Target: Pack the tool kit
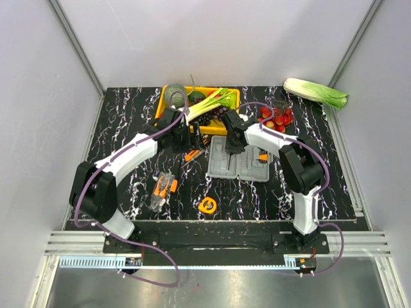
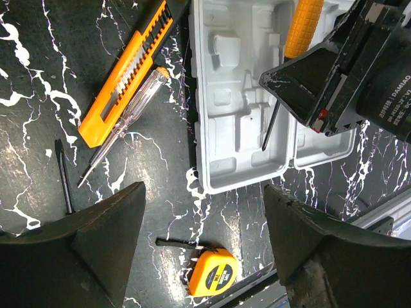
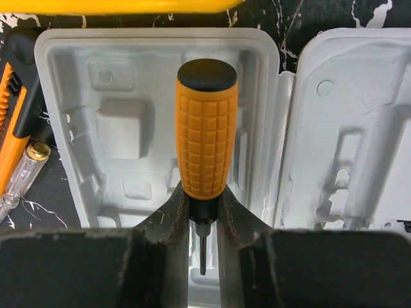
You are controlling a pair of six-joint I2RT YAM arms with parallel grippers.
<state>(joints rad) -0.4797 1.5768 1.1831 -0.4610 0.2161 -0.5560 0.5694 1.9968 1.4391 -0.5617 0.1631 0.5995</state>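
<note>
1. Tool kit case (image 1: pixel 239 160) lies open and flat near the middle of the black marbled table (image 1: pixel 128 115), with both grey moulded halves facing up.
2. The right gripper (image 3: pixel 203 221) is clamped on an orange-handled screwdriver (image 3: pixel 207 122) just below the handle. It holds the screwdriver over the case half with the deeper recesses, close to the hinge. Whether the tip touches the plastic I can't tell.
3. The left gripper (image 2: pixel 204 192) hangs with its jaws spread wide, gripping nothing, above the table by the case's near corner.
4. Beside the case on the left arm's side lie an orange utility knife (image 2: pixel 128 67) and, right against it, a clear-handled tester screwdriver (image 2: pixel 125 115). A thin black bit (image 2: pixel 63 173) lies apart from them.
5. A yellow tape measure (image 2: pixel 213 273) sits near the case's front edge, and the pliers (image 1: pixel 164 188) lie further toward the left arm's base.
6. Behind it all are a yellow tray (image 1: pixel 232 92) of vegetables, some small red fruits (image 1: pixel 277 117) and, at the far right, a napa cabbage (image 1: pixel 316 92).
</note>
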